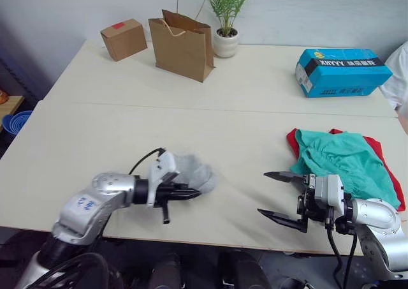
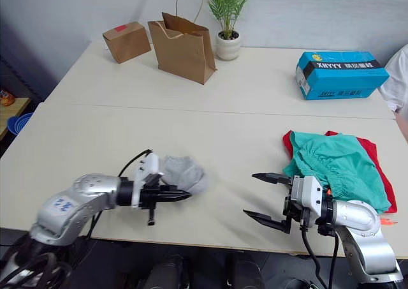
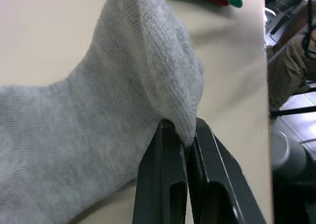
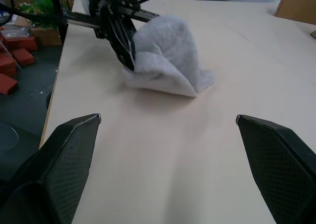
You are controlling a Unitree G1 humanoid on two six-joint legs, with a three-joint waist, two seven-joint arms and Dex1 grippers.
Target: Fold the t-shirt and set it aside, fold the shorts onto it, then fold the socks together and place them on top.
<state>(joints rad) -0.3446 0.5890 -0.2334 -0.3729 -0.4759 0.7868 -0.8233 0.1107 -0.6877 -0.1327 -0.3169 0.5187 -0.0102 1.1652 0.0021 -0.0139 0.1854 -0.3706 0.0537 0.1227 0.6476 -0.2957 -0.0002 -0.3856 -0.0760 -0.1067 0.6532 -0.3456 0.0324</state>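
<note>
Socks (image 1: pixel 192 172) lie bunched near the table's (image 1: pixel 127 129) near-left edge, pinched between the closed fingers of the left gripper (image 1: pixel 189 192). Right gripper (image 1: pixel 275 194) hovers wide open, empty. Shorts (image 1: pixel 344 161) lie atop the t-shirt (image 1: pixel 386 168), near right. Far off stand a paper bag (image 1: pixel 183 44) and boxes, contents hidden.

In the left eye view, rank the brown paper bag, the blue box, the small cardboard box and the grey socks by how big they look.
1. Blue box and brown paper bag: too alike to rank.
2. Small cardboard box and grey socks: also close; the socks lie nearer the camera, pinched in the left claw, so unsure.
</note>
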